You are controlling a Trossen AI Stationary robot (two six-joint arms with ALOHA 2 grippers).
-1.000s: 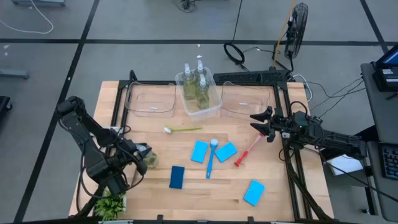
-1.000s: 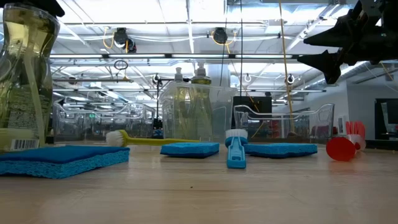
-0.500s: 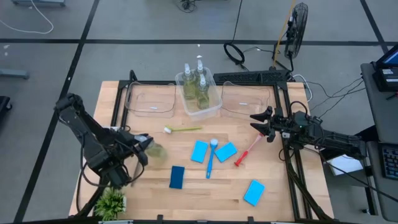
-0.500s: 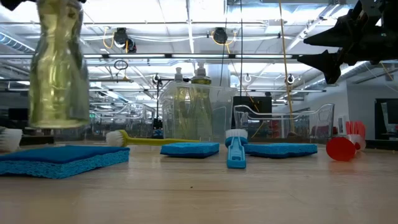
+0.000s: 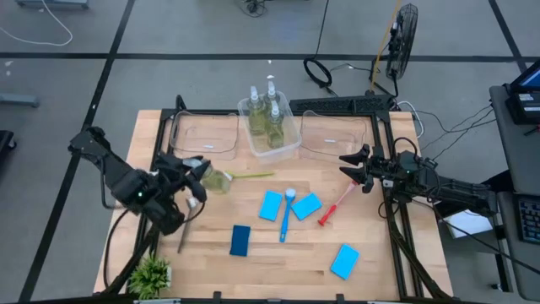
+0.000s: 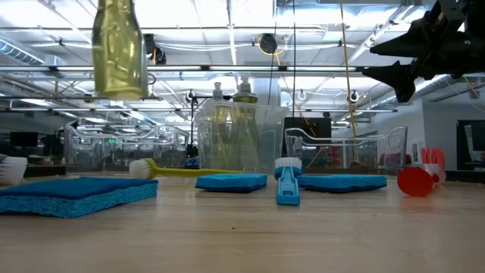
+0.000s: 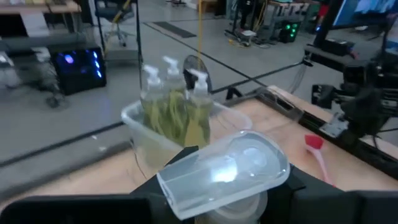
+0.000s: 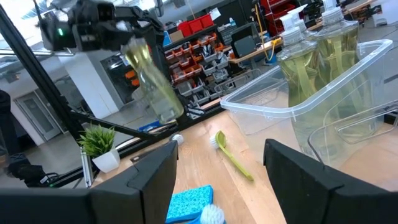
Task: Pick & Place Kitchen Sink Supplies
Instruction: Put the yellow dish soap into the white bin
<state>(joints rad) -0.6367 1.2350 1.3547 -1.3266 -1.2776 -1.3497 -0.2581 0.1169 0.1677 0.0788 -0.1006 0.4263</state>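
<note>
My left gripper (image 5: 197,176) is shut on a clear bottle of yellow-green liquid (image 5: 215,180), held in the air above the table's left half; the bottle also shows in the low view (image 6: 119,49). Three more pump bottles (image 5: 268,111) stand in the middle clear bin (image 5: 289,145). Blue sponges (image 5: 270,205) (image 5: 306,205) (image 5: 240,240) (image 5: 344,261) lie flat on the wood. The green brush (image 5: 251,176), blue brush (image 5: 286,216), red brush (image 5: 336,205) and a dark brush (image 5: 181,236) lie among them. My right gripper (image 5: 355,170) hangs open above the table's right side, near the red brush. My left gripper pinches the bottle by its upper part (image 8: 138,50) between the two fingers, coming from the side. The bottle is lifted clear and hangs below the fingers, slightly tilted, base (image 6: 120,92) down. The wrist view looks onto its clear top; the base is hidden.
Two clear bins without contents flank the middle one at the far edge, left (image 5: 202,135) and right (image 5: 333,135). A small green potted plant (image 5: 152,274) stands at the near-left corner. Bare wood lies along the near edge between the sponges.
My left gripper has risen with the bottle and carried it from the near-left part of the table toward the far edge and the middle bin. The bottle, low near the table a second ago, now hangs well above it. My right arm has kept still.
</note>
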